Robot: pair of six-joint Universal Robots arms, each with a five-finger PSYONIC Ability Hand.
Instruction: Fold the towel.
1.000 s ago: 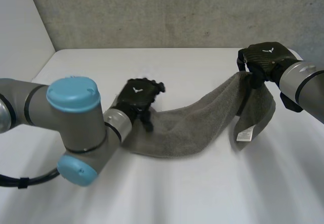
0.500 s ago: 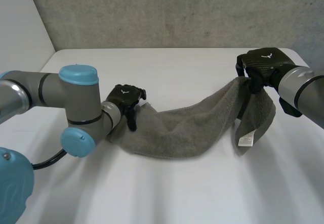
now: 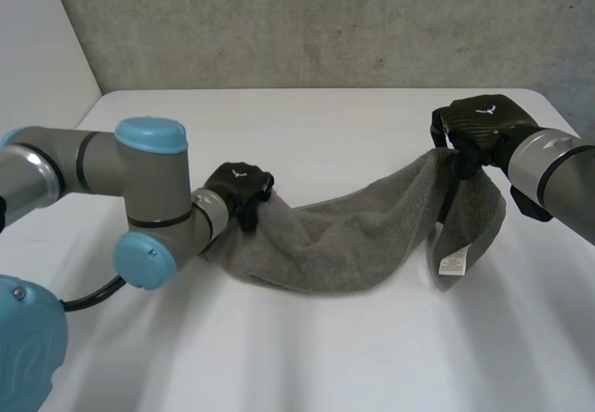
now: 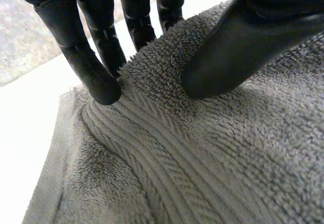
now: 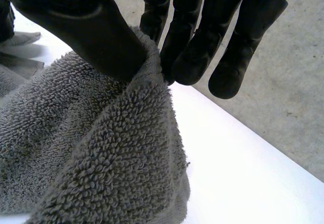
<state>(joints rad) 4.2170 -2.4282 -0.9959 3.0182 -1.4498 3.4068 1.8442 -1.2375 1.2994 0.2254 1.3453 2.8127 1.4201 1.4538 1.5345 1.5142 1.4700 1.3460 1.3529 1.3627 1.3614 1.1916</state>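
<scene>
**Both hands on the towel, right end off the desk**

- The grey towel (image 3: 344, 240) lies stretched across the middle of the white desk (image 3: 307, 356), running between the two hands. Its left and middle parts rest on the desk in a shallow sag, and its right end rises up to the right hand.
- The left hand (image 3: 239, 184) is low at the towel's left end, right at the desk surface. In the left wrist view its fingers (image 4: 88, 67) are dug in at the towel's ribbed border and its thumb (image 4: 228, 57) presses into the pile opposite them. A ridge of cloth is bunched up between the two, so this is a pinch grip on that end.
- The right hand (image 3: 479, 124) is held above the desk at the towel's right end. In the right wrist view its thumb (image 5: 86, 27) and fingers (image 5: 192, 42) close on either side of the towel's top edge, with the cloth squeezed between them. The rest of that end hangs down below the hand.
- The hanging right end drapes in a loose fold, and a small white label (image 3: 453, 263) shows near its lower edge, just above the desk.
- The left arm (image 3: 139, 198) is bent in close beside the towel's left end, and the right arm (image 3: 553, 166) comes in from the far right.
- A grey wall (image 3: 307, 21) stands behind the desk.
</scene>
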